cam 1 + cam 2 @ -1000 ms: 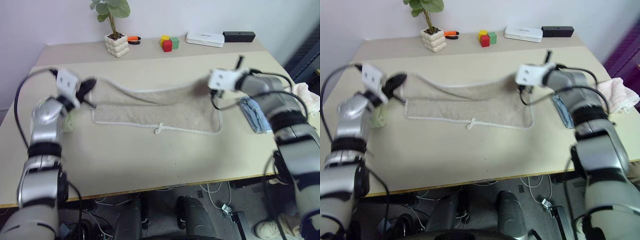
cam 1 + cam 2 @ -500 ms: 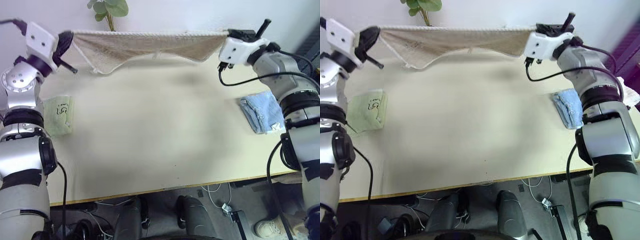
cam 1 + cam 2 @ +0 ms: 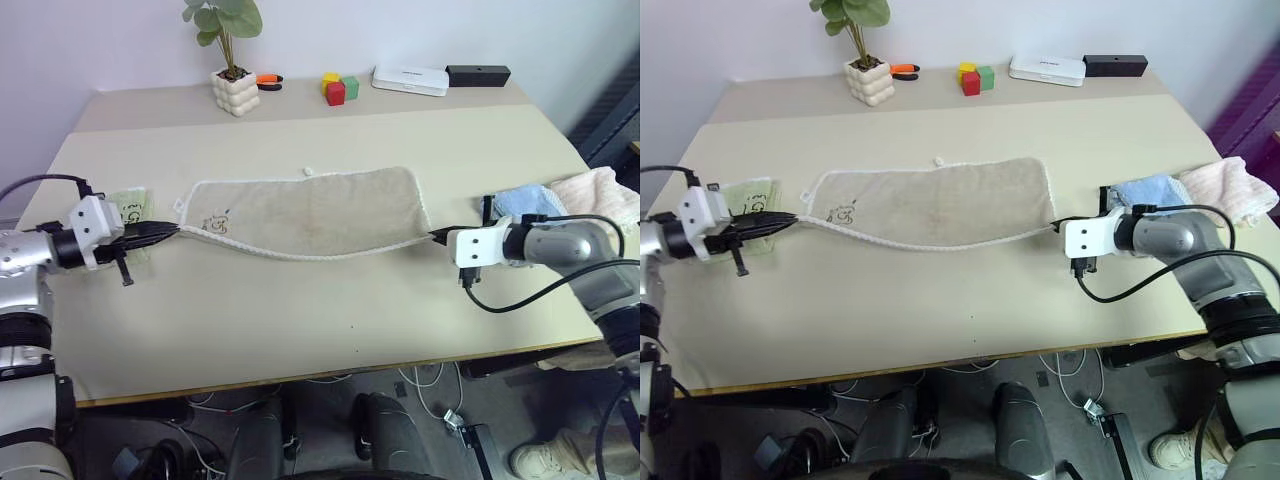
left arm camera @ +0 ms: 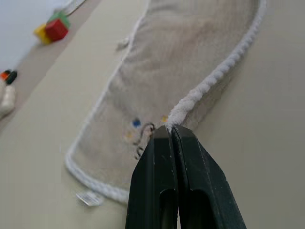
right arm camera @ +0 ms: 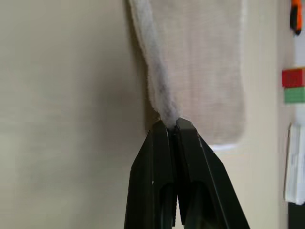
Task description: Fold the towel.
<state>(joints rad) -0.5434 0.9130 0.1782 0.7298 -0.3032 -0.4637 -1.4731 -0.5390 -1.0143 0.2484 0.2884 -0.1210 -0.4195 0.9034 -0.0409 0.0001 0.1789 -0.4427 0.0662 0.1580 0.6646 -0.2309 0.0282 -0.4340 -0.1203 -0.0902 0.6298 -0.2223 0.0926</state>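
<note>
The beige towel (image 3: 310,208) is spread across the middle of the table, its far part down and its near edge held up, with its white corded edging all round. Its small white loop (image 3: 309,172) is on the far edge and its dark embroidered mark (image 3: 215,222) is near the left end. My left gripper (image 3: 170,232) is shut on the near-left corner of the cord, seen close up in the left wrist view (image 4: 170,129). My right gripper (image 3: 437,237) is shut on the near-right corner (image 5: 170,123). The near edge sags in a curve between the two grippers, low over the table.
A light green towel (image 3: 128,208) lies beneath my left gripper. A light blue towel (image 3: 520,203) and a pale cloth (image 3: 600,195) lie by my right arm. At the back stand a plant pot (image 3: 234,90), coloured blocks (image 3: 338,88), a white box (image 3: 410,78) and a black box (image 3: 478,73).
Half a second ago the towel hung stretched high between both grippers. Both have since come down and toward the near side, and the towel's far part now lies on the table, its near edge still held up.
</note>
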